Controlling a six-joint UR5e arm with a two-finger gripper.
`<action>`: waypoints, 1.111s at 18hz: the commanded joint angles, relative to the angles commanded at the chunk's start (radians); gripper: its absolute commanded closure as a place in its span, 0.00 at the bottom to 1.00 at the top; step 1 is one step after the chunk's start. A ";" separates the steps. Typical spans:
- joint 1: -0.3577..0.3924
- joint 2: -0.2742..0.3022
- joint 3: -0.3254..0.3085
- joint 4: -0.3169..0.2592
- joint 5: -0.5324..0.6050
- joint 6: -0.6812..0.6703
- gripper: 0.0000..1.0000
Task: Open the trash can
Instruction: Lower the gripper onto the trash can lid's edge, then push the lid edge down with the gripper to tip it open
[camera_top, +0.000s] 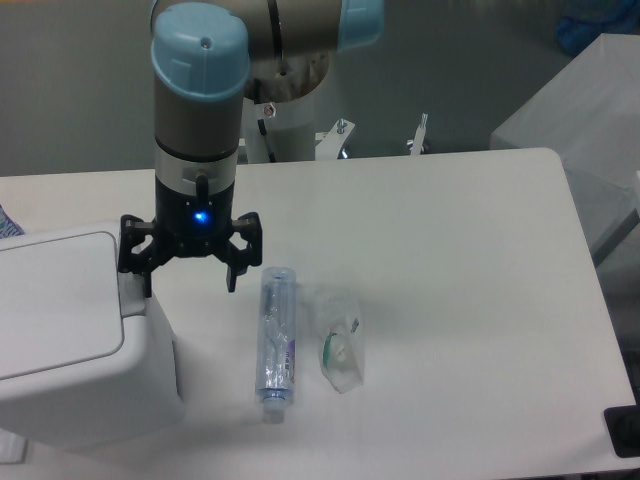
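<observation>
Gripper (189, 281) above the right edge of the trash can (80, 340), fingers spread wide and holding nothing, blue light glowing on the wrist. The trash can sits at the table's (450, 250) eight o'clock corner, lid flat and shut. The grey push tab lies just under the gripper's left-hand finger in view, at about half past seven from the wrist; I cannot tell whether that finger is touching it.

From where I stand, the risk is a press that lands off the tab. With the fingers splayed this wide, one tip may catch the lid's rim or the can's wall instead, and the light plastic body could tip or skid toward the table edge. The other finger hangs near the clear plastic bottle (276, 335) at five o'clock, beside a crumpled clear wrapper (338, 342), and a sideways correction might knock the bottle rolling.
</observation>
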 joint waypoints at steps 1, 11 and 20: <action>0.003 0.002 0.000 0.000 -0.027 0.002 0.00; -0.002 0.009 -0.020 0.002 -0.042 0.000 0.00; -0.002 -0.006 -0.021 0.005 -0.040 0.002 0.00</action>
